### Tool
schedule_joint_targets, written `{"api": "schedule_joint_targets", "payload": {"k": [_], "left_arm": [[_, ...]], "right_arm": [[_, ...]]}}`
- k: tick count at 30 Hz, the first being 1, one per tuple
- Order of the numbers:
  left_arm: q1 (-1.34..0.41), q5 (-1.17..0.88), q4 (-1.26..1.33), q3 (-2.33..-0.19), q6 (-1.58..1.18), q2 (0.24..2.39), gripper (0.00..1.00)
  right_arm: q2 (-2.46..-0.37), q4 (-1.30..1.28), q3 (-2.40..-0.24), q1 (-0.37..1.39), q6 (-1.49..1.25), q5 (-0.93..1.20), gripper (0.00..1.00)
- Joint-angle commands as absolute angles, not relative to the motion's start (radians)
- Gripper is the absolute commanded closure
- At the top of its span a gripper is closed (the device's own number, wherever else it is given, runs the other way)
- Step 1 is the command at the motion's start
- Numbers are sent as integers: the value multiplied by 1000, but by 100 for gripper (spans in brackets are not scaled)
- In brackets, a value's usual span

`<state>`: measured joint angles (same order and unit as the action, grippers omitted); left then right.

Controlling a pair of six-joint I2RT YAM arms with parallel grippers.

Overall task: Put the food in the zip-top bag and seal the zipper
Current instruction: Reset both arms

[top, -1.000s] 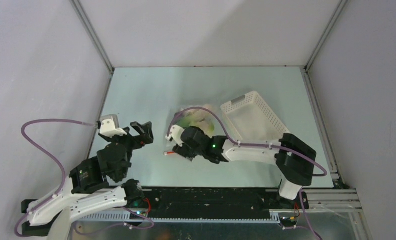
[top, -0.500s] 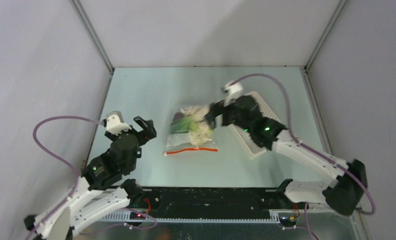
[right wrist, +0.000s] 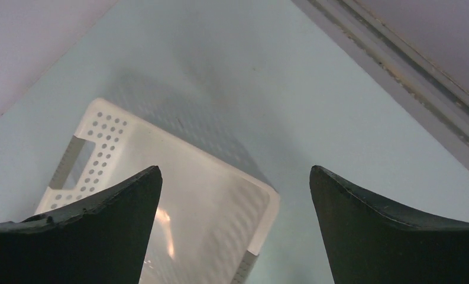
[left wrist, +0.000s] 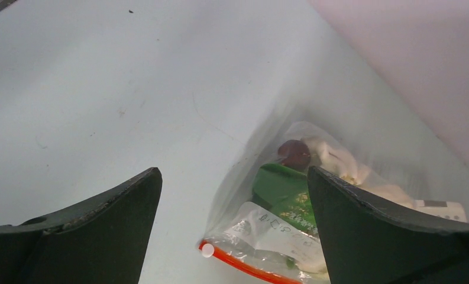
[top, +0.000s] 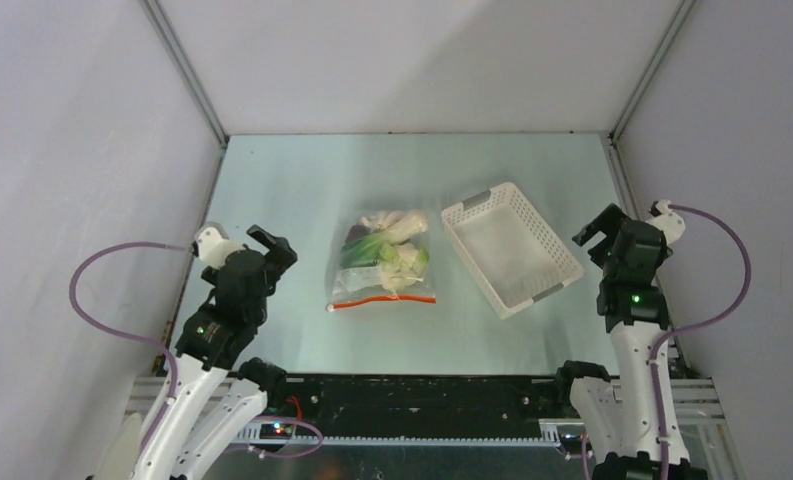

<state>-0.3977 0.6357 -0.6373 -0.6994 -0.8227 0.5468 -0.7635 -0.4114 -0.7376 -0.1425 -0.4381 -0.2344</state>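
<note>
Several pieces of food (top: 387, 250) inside the zip-top bag (top: 404, 282), flat on the table (top: 292, 180) at its middle and well apart from both arms. Through the clear plastic from the left wrist: green bok choy (left wrist: 282, 192), a dark brown ball (left wrist: 294, 154), pale lumps (left wrist: 338, 168). Laid left to right along the bag's near edge: the red-orange zipper (top: 387, 300), with its white slider (top: 332, 308) at the left end. Looks drawn right across, though impossible to confirm a full seal from these views. Near the bag's right side, a white perforated basket (top: 469, 208). To the bag's left and raised off the table, the left pincer (top: 272, 245), spread wide and holding nothing, aimed at the bag's slider end. Beyond the basket on the right, the right pincer (top: 600, 228), likewise wide and holding nothing, looking down on a basket corner. Clearly nearer the slider: the left arm. Probably little left but a seal check, and any further pull best run along the strip's left-right line.
</note>
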Motion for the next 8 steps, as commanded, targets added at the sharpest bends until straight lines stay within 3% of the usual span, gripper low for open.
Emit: {"api": "schedule_joint_targets", "payload": {"k": [1,8], "left_arm": [[-389,631,-623,-725,-834,538,0],[-389,629,-641,-711,-829,544,0]], "right_arm": [[-686,-420,-704,-155,-466,-291,0],[-644,-402,-676,-155,-464,-317,1]]}}
